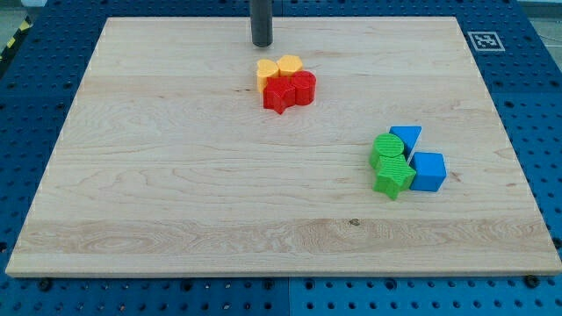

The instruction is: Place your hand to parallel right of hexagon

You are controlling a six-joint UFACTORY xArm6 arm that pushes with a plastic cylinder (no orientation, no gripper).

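Camera view, single frame. Wooden board (176, 175) on a blue pegboard surface (35, 105). My tip (262, 43) sits near the board's 12 o'clock edge; the rig carries a bare rod with no pincer, so it has nothing open, closed or held. Yellow hexagon (289, 65) lies just below the tip, at about 5 o'clock from it, close but apart. Touching the hexagon at its 9 o'clock is a second yellow block (267, 72), shape unclear. Red star (279, 96) and red cylinder (304, 87) press against the yellow pair from 6 o'clock. Well apart, toward the board's 4 o'clock: green cylinder (386, 147), green star (392, 178), blue triangle (407, 136), blue cube (428, 171), all bunched together.
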